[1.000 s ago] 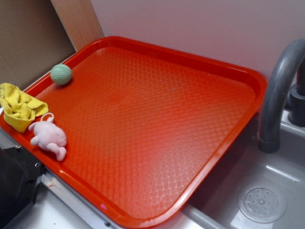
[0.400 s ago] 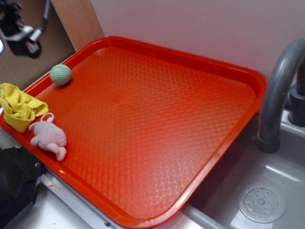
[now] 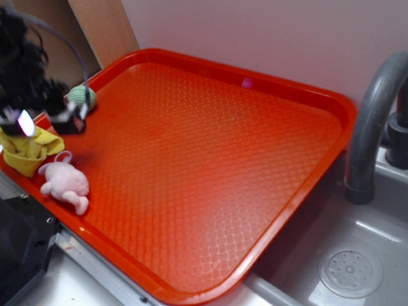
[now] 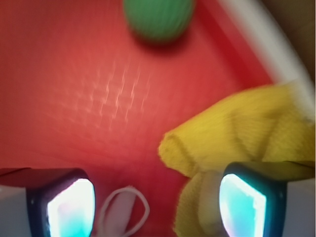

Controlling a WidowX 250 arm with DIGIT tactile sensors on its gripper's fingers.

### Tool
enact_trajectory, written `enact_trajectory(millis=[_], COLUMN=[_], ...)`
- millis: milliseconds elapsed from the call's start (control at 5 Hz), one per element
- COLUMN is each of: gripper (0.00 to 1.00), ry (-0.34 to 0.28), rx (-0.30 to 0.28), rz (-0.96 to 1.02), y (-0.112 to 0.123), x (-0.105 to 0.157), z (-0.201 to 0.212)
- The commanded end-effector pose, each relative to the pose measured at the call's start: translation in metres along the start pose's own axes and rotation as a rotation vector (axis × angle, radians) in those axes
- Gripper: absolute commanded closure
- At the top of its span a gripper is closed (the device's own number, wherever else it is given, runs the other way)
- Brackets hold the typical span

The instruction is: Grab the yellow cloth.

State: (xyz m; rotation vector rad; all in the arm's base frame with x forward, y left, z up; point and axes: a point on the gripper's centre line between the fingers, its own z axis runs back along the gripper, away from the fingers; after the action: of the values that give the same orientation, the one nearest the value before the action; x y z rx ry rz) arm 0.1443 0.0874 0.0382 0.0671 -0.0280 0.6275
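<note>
three soft things are sitting along the left edge of the red tray point(image 3: 210, 159): green ball point(image 3: 81, 95), yellow cloth point(image 3: 29, 150), pink toy point(image 3: 64, 183). the cloth is lying bunched at the tray's left rim, between ball and toy, just beside the toy. the arm is hanging blurred over that corner. the claw point(image 4: 155, 202) is standing wide open with nothing held; in the wrist view its fingers point(image 4: 66, 202) are framing the cloth's point(image 4: 237, 143) folded edge, the right finger in front of the fabric, contact unclear. a white loop point(image 4: 123, 210) is lying between them. the ball point(image 4: 158, 17) is resting apart, further up the tray. a grey faucet point(image 3: 376, 121) is rising over the sink point(image 3: 357, 255) on the right.
</note>
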Motion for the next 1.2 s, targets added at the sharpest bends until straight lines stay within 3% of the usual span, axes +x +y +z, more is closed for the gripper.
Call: enact_trajectory(millis=[0,600,800,1000], gripper=[1.0,1.0,1.0,1.0], ry=[0.049,0.024,-0.008,-0.095], rx=[0.07,0.04,0.043,-0.054], rz=[0.023,-0.087,-0.228,-0.469], y=[0.041,0.033,0.018,-0.017], x=[-0.001,0.003,0.006,0.0], z=[-0.034,-0.021,0.009,0.062])
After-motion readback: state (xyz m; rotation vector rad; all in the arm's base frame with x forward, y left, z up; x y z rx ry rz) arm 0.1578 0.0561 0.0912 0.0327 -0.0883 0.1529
